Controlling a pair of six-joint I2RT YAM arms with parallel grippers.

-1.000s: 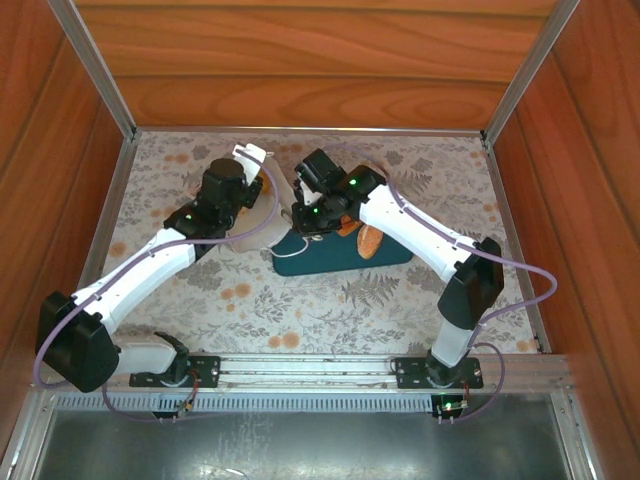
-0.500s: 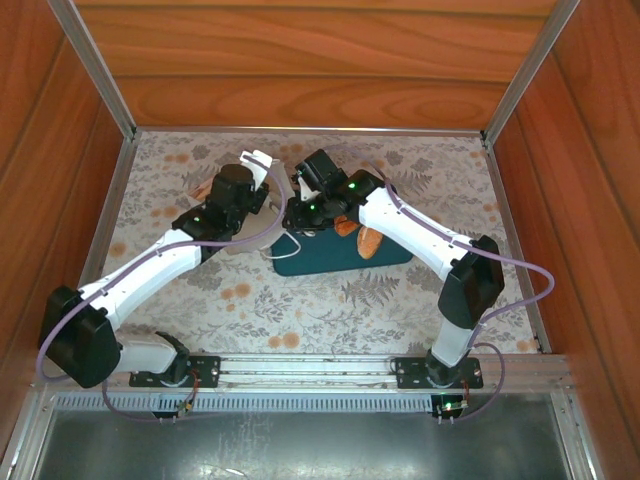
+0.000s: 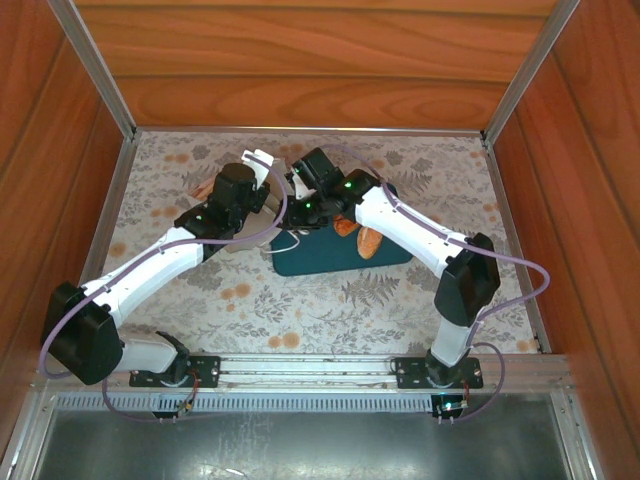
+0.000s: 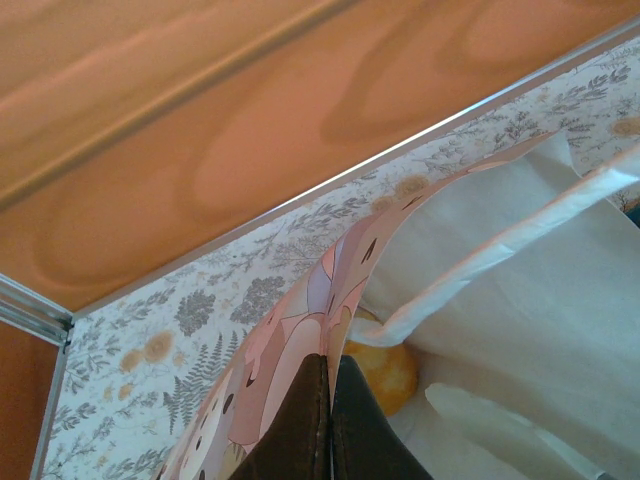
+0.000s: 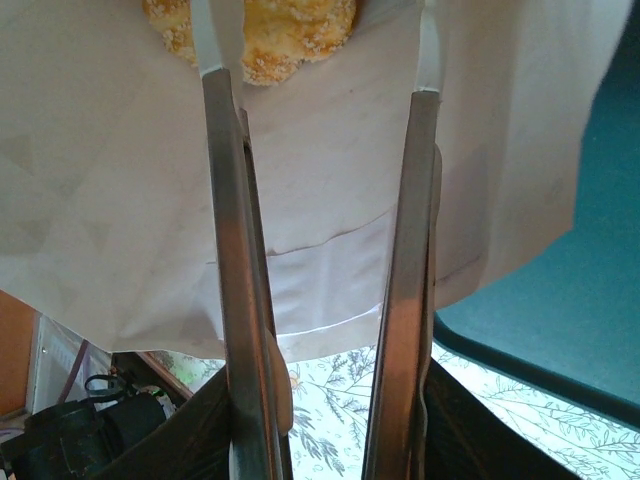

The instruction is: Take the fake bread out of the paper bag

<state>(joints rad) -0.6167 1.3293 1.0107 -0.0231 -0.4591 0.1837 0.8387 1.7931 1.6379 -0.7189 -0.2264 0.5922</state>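
The white paper bag is held up at the back of the table, mostly under both wrists. My left gripper is shut on its pink patterned rim. Inside the bag lies a golden piece of fake bread, under a white loop handle. My right gripper is open, its long fingers lying over the bag's white paper. A sugared golden piece of bread shows at the fingertips. In the top view the right gripper sits beside the left gripper.
A dark teal tray lies just right of the bag, with two orange pastries on it. The tray's corner is close to my right fingers. Wooden walls and a metal rail close off the back and sides.
My right gripper has opened and moved slightly left and back, over the bag. The left arm has shifted slightly right, still holding the bag's rim.
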